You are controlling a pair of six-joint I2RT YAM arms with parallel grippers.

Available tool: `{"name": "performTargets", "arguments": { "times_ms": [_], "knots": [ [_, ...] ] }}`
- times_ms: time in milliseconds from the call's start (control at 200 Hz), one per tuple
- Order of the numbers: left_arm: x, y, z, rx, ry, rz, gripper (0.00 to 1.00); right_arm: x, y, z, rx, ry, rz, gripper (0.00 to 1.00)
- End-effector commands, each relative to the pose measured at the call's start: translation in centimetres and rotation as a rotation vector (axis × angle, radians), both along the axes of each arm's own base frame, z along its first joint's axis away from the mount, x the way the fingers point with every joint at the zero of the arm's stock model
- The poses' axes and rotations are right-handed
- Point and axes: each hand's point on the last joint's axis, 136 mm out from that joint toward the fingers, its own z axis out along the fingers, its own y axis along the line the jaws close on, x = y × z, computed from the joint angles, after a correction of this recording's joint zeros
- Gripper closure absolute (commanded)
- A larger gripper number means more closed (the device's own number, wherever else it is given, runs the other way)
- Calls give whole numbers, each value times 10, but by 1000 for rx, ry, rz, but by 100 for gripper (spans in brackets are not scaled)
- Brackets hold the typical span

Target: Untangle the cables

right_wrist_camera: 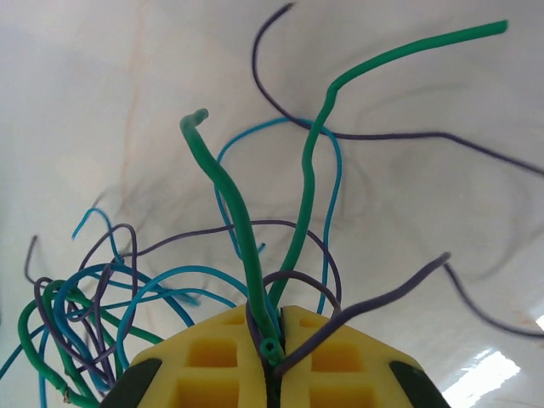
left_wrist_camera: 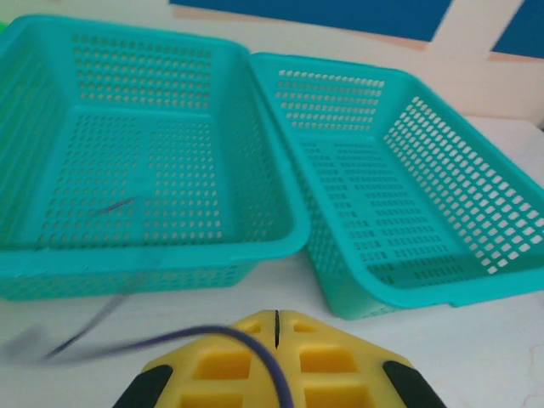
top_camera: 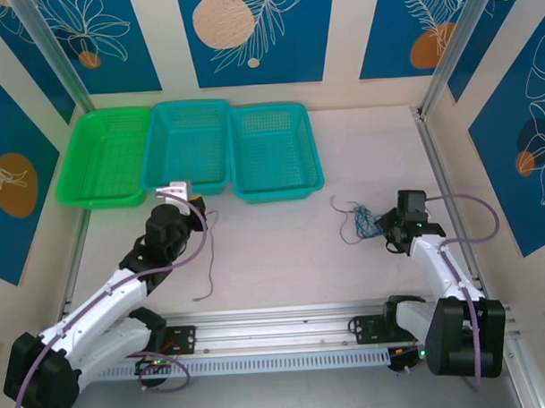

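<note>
A tangle of thin cables (top_camera: pixel 361 221), green, teal and dark purple, lies on the table at the right. My right gripper (top_camera: pixel 383 225) is at its right side, shut on it. In the right wrist view a green cable (right_wrist_camera: pixel 238 212) and a dark purple cable (right_wrist_camera: pixel 382 297) come out of the closed yellow jaws of the right gripper (right_wrist_camera: pixel 276 319), and teal loops (right_wrist_camera: pixel 170 280) bunch at the left. My left gripper (top_camera: pixel 199 215) sits just in front of the middle basket, shut on one dark cable (top_camera: pixel 209 251) that trails down toward the near rail. That cable (left_wrist_camera: pixel 212 333) arcs over the left gripper's (left_wrist_camera: pixel 276 316) left finger.
Three mesh baskets line the back: a green one (top_camera: pixel 70 171), a middle teal one (top_camera: pixel 190 106) and a right teal one (top_camera: pixel 269 108). The middle basket (left_wrist_camera: pixel 144 259) is empty. An aluminium rail (top_camera: pixel 276 316) crosses the near edge.
</note>
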Motion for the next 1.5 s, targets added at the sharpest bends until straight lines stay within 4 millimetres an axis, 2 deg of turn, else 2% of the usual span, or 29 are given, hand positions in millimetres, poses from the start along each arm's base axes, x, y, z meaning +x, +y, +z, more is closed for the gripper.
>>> {"name": "performTargets", "arguments": {
  "times_ms": [0,105,175,345,450,505,735,830,955,1035,1130,1205,1340,1495],
  "knots": [
    [-6,6,-9,-41,65,7,100,7,-4,10,25,-72,-25,100],
    [-9,-26,13,-125,32,-159,100,21,24,23,82,-136,139,100],
    [-10,-41,38,-179,13,-234,100,24,44,29,108,-156,242,100],
    [-8,-57,108,-227,-46,-313,100,21,83,35,128,-175,394,100],
    [0,-66,157,-247,-97,-344,100,16,104,35,110,-170,469,100],
    [9,-74,182,-263,-122,-364,100,14,108,33,95,-161,482,100],
    [46,-97,316,-282,-336,-412,100,10,111,29,84,-138,490,100],
    [60,-106,357,-284,-414,-422,100,9,111,30,78,-142,493,100],
    [81,-119,396,-284,-480,-439,100,8,111,26,76,-140,494,100],
    [99,-127,407,-280,-495,-438,100,8,112,25,77,-137,502,100],
    [127,-138,398,-269,-452,-418,100,6,111,25,69,-133,510,100],
    [148,-154,379,-239,-404,-433,100,5,110,25,58,-132,518,100],
    [178,-169,347,-181,-385,-412,100,3,108,24,44,-129,523,100],
    [209,-187,297,-93,-318,-396,100,2,109,23,45,-131,528,100]
  ]
}}
